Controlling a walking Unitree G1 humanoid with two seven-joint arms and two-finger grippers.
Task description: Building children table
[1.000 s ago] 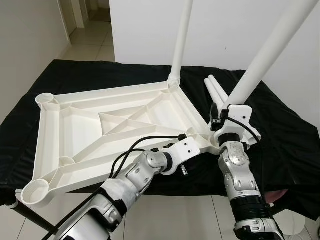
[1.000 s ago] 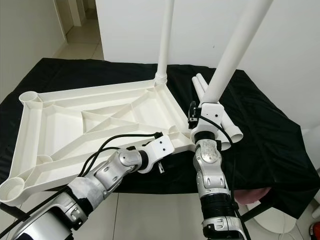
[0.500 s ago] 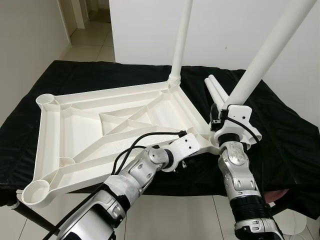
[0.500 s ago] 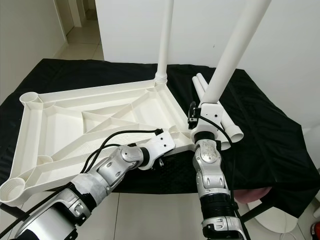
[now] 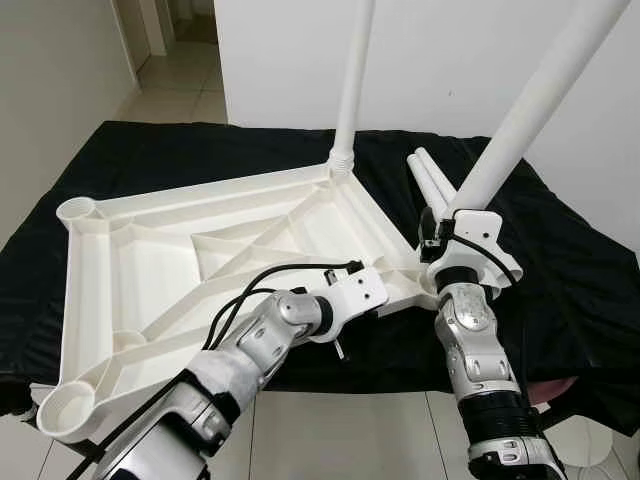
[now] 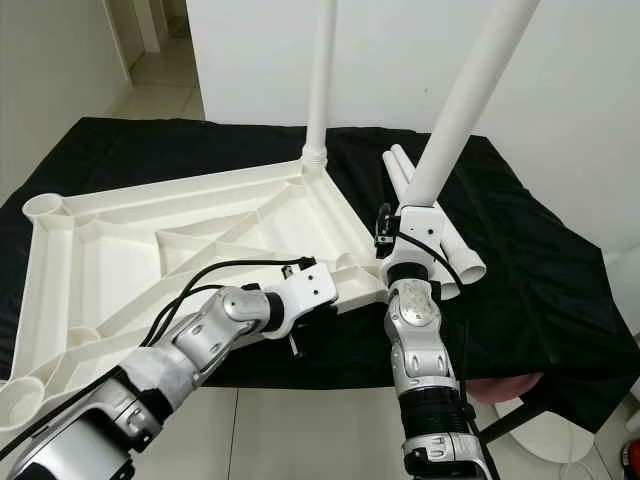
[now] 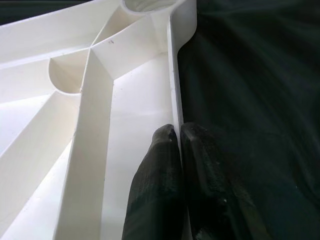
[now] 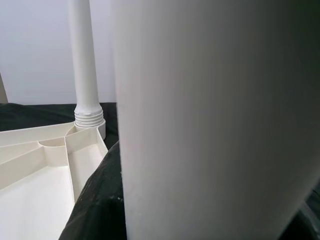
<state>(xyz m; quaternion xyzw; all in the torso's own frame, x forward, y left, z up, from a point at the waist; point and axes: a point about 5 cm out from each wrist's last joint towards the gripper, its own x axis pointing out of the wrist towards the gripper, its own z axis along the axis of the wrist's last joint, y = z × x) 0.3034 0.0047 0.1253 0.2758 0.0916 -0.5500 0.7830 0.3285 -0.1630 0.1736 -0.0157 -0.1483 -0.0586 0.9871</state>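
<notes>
Gripping a tilted white leg (image 5: 520, 110) at the near right corner socket, the right gripper (image 5: 452, 222) is seating it while the left gripper (image 7: 176, 137) is pinching the upturned tabletop (image 5: 150, 260) rim on the black-draped bench (image 5: 580, 270); next comes twisting it home.

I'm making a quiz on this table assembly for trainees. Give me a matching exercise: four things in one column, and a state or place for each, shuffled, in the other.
Things:
1. left gripper
2. fitted leg
3. loose legs
4. held leg

States:
A. lying on the black cloth
B. upright in the tabletop's far corner socket
C. pinching the tabletop's rim
D. tilted, at the right gripper

Pairs: 1-C, 2-B, 3-A, 4-D
</notes>
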